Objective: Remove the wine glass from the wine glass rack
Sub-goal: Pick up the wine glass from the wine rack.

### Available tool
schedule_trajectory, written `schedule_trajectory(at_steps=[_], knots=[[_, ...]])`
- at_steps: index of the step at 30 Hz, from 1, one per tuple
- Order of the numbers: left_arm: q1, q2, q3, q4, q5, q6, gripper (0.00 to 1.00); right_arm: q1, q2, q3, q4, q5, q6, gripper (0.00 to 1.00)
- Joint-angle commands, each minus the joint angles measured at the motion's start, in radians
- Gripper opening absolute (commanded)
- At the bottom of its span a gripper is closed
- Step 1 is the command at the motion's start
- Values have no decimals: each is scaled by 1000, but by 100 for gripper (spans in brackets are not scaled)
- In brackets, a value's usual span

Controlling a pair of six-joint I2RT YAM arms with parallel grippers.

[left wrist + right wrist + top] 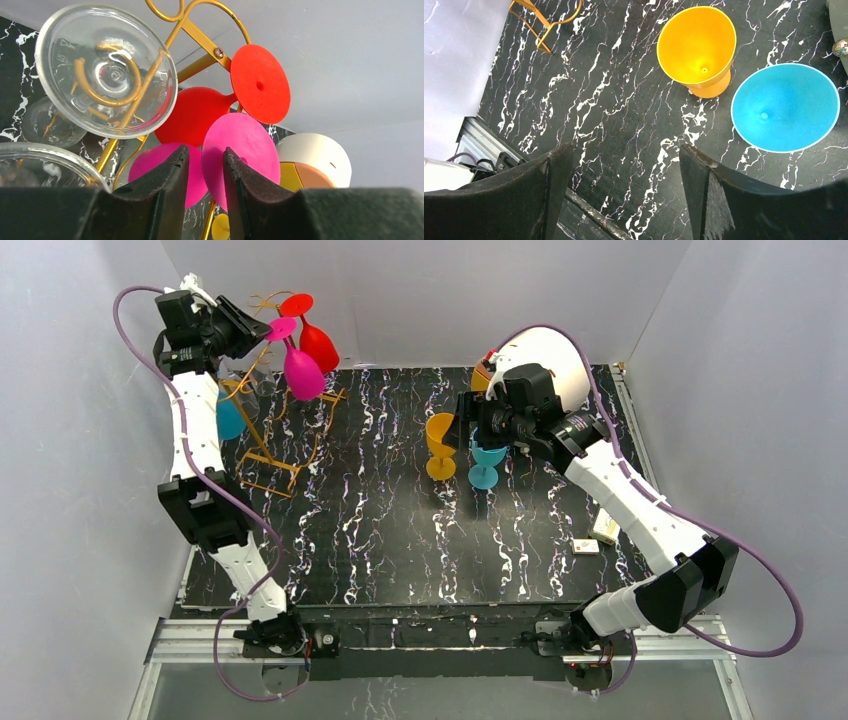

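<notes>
We are looking at the wine glass rack [205, 39], which is gleaming like thin, gold-coloured metal wire. A clear wine glass [107, 70] is shining, smooth and see-through. The pink wine glass [242, 145] and red wine glass [260, 82] are looking like matt, opaque plastic. The left gripper [206, 165] is showing matt black, grainy fingers [167, 195]. The table top [614, 100] is appearing smooth, black with white veining.

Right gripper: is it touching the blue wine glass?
Apart. In the right wrist view, bare table shows between the right gripper and the blue wine glass rim.
</notes>
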Motion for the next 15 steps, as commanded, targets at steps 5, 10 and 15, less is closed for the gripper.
schedule_trajectory(at_steps=[5, 10, 15], knots=[[21, -59, -33, 42, 97, -66, 22, -4, -4, 46, 16, -24, 11, 86], [32, -54, -64, 136, 168, -139, 22, -6, -6, 36, 19, -35, 24, 86], [33, -49, -63, 136, 203, -143, 28, -5, -2, 33, 21, -47, 26, 87]])
